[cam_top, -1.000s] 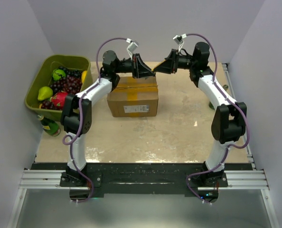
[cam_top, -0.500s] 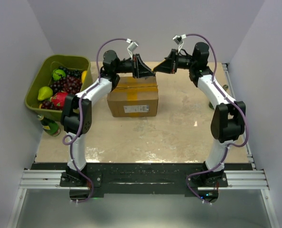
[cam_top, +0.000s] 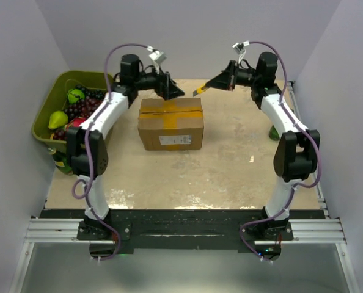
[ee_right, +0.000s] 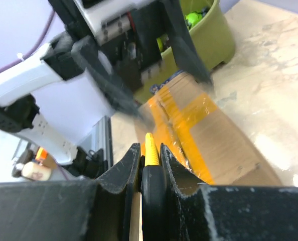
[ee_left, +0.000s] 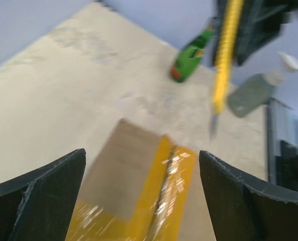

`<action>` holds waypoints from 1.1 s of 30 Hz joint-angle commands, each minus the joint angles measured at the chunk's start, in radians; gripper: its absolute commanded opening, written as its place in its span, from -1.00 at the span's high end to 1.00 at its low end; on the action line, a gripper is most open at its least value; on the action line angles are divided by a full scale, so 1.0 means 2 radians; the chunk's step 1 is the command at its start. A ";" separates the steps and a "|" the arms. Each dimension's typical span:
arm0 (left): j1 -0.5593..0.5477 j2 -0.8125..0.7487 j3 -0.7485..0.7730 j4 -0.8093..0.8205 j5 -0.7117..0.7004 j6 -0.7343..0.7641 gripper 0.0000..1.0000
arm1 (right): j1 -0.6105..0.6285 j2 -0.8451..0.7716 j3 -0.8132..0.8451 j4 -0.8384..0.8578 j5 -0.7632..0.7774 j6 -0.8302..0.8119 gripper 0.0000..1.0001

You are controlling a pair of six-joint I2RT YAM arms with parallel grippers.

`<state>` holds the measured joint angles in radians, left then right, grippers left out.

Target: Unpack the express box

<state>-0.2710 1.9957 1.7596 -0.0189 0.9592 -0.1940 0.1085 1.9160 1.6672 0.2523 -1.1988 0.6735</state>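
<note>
The express box [cam_top: 171,124], brown cardboard with yellow tape crossing its top and a white label on its near side, stands at the back middle of the table. My left gripper [cam_top: 171,89] hovers open above the box's far edge, nothing between its fingers. In the left wrist view the left gripper [ee_left: 142,155] looks down on the taped box [ee_left: 134,186]. My right gripper [cam_top: 215,81] is shut on a yellow utility knife [cam_top: 199,91], whose blade points down-left above the box's far right corner. The knife [ee_right: 150,142] shows between the right gripper's [ee_right: 149,150] fingers, the box [ee_right: 214,135] beyond.
An olive-green bin [cam_top: 111,82] full of fruit sits at the back left, with a dark bottle [cam_top: 62,162] just in front of it. A green bottle [ee_left: 191,55] and a grey-green spray bottle [ee_left: 254,93] stand near the right wall. Walls close in on three sides.
My left gripper has opened and drawn back to the left, away from the right gripper. The right gripper keeps the knife and has shifted slightly to the right.
</note>
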 commanded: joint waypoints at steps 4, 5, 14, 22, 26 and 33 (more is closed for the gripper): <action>0.075 -0.178 -0.056 -0.191 -0.225 0.246 -0.55 | -0.013 -0.077 0.051 -0.221 0.088 -0.187 1.00; 0.075 -0.195 -0.081 -0.187 -0.268 0.248 -0.39 | -0.012 -0.082 0.059 -0.242 0.107 -0.208 1.00; 0.073 -0.284 -0.252 -0.186 -0.407 0.224 1.00 | -0.016 -0.166 0.019 -0.272 0.234 -0.317 1.00; 0.070 -0.235 -0.265 -0.182 -0.396 0.191 1.00 | -0.037 -0.160 0.042 -0.334 0.181 -0.311 1.00; 0.057 -0.222 -0.304 -0.162 -0.310 0.191 1.00 | -0.053 -0.155 0.040 -0.314 0.141 -0.276 1.00; -0.056 -0.277 -0.368 -0.137 -0.154 0.211 1.00 | -0.075 -0.144 0.082 -0.336 0.141 -0.284 0.88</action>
<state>-0.2279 1.5299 1.0489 -0.3595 0.3912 0.2062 -0.0338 1.6405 1.7531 -0.4099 -0.8860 0.1005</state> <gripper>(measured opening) 0.012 0.184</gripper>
